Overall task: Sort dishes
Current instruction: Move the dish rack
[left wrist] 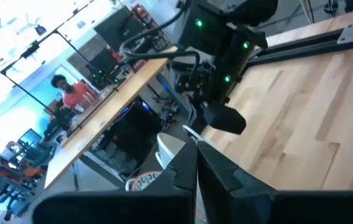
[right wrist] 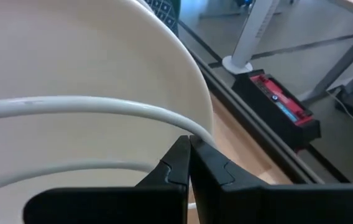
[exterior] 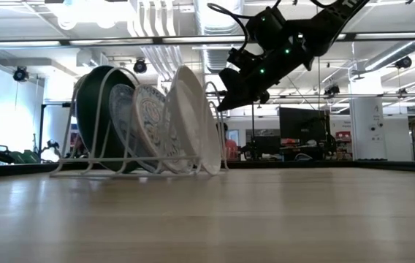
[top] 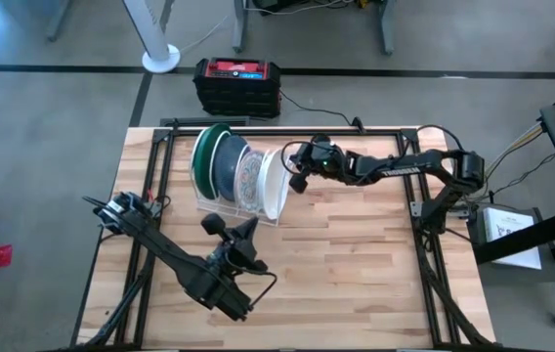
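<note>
Four dinner plates stood on edge in a white wire rack (top: 221, 207) toward the twelve o'clock side of the wooden worktop (top: 356, 264). In the high view they ran in a row from ten o'clock to four o'clock: a green plate (top: 205, 154), then a dark teal-blue plate (top: 227, 168), a floral-patterned plate (top: 249, 176) and a plain white plate (top: 274, 186). The right end effector (top: 298, 182) hovered just beside the white plate's rim, at its three o'clock side and above the worktop, its fingers clenched together with nothing between them; its wrist view showed the fingertips meeting close against the white plate (right wrist: 71, 68) and a white rack wire (right wrist: 89, 107). The left end effector (top: 249, 227) sat at about six o'clock from the rack, pointing toward it, likewise clenched and empty. A red-topped black case (top: 237, 86) lay on the floor beyond the worktop's twelve o'clock edge. In the left wrist view a person in an orange top (left wrist: 72, 93) showed in the room behind.
</note>
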Tool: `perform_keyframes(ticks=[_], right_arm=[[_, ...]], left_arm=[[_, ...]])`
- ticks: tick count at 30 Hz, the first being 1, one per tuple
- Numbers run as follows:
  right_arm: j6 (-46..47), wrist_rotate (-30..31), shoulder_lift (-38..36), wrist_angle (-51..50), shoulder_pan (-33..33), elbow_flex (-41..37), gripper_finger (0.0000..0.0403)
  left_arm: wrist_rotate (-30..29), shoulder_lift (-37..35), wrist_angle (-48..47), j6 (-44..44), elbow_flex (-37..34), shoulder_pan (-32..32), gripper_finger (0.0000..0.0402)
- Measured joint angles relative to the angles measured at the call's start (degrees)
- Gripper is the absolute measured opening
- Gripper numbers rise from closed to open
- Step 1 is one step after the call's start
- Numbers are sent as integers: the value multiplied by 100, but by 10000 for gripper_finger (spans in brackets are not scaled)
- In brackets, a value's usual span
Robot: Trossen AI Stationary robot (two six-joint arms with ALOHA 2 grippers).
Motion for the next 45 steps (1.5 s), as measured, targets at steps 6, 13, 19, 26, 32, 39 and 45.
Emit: perform_keyframes(ticks=[6, 13, 19, 26, 32, 39, 45], right_arm=[[-114, -125, 1, 171, -171, 0, 0], [-233, -179, 0, 248, -345, 0, 0], [-302, -282, -1, 270, -446, 0, 0], [-463, -295, -1, 289, -522, 0, 0], [-566, -282, -1, 375, -623, 0, 0], [-625, -54, -104, -204, -623, 0, 0], [-421, -210, -561, -1068, -582, -127, 0]], left_arm=[[-402, -71, -2, 42, 0, 0, 0], [-619, -122, -1, 186, 0, 16, 0], [-624, -122, -1, 188, 0, 50, 0], [-624, -122, -1, 182, 0, 94, 0], [-763, -122, 1, 127, 0, 130, 0], [-983, -298, 4, 240, 124, 242, 0], [-1003, -741, 3, 715, -144, 463, 0]])
